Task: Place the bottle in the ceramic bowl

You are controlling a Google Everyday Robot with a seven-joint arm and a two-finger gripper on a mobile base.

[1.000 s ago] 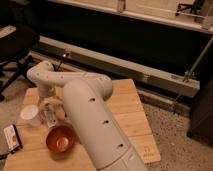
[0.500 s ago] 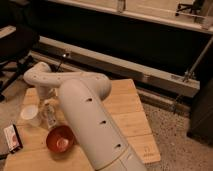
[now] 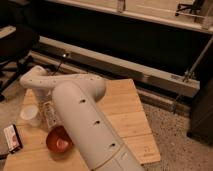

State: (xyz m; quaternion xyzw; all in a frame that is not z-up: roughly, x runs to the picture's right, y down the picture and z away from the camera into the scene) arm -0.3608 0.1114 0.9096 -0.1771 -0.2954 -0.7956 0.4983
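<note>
Item: single camera view.
Vantage: high, behind my thick white arm (image 3: 85,125); its upper link fills lower centre, very near lens.
Facing: forward and steeply down onto pale wooden plank tabletop (image 3: 125,107); long grey metal rail (image 3: 125,67) and dark wall across top, farther off.
My gripper (image 3: 49,114): left of frame, under white wrist, above tabletop, between small white cup (image 3: 31,115) and round orange-brown ceramic bowl (image 3: 59,141).

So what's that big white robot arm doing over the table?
The robot's arm bends over the wooden table, and its gripper points down right beside the white cup. A slim pale bottle seems to rest on the table at the open gripper, close to the orange-brown ceramic bowl. The bottle isn't in the bowl yet.
</note>
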